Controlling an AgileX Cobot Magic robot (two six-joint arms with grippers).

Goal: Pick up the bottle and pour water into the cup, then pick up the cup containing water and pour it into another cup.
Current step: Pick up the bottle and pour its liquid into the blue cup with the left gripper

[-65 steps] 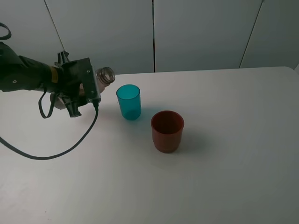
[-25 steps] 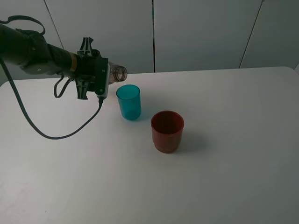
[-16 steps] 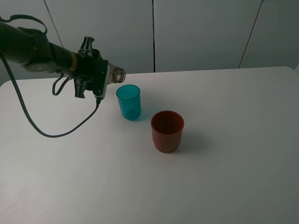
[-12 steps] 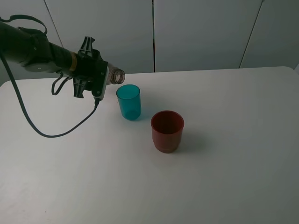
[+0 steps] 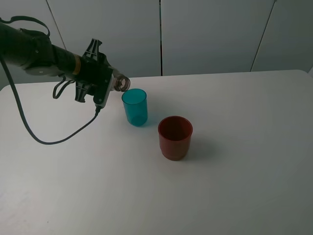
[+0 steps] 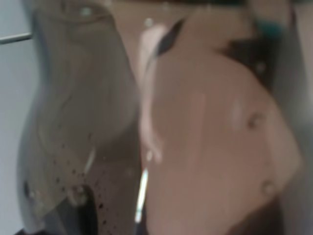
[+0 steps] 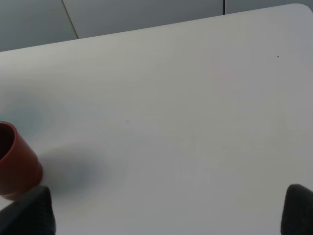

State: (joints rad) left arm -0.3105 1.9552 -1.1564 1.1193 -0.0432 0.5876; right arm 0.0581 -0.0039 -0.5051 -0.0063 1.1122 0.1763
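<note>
**Exterior high view.** The left hand [image 5: 101,84] is clamped on the smoky-grey bottle [image 5: 120,83], which is held clear of the desk [image 5: 234,147] and tipped to near horizontal. The bottle's open neck sits just above and beside the rim of the teal-blue tumbler [image 5: 134,107]. The tumbler stands upright on the desk. The dark red cup [image 5: 175,137] stands upright near it, not touching.

**Left wrist view.** The picture is blurred. The clear bottle wall fills the frame beside a pinkish surface, probably the desk seen through the bottle.

**Right wrist view.** The right hand [image 7: 166,215] is spread wide with its dark fingertips [image 7: 27,215] far apart, and it holds nothing. Part of the dark red cup shows near one fingertip.
</note>
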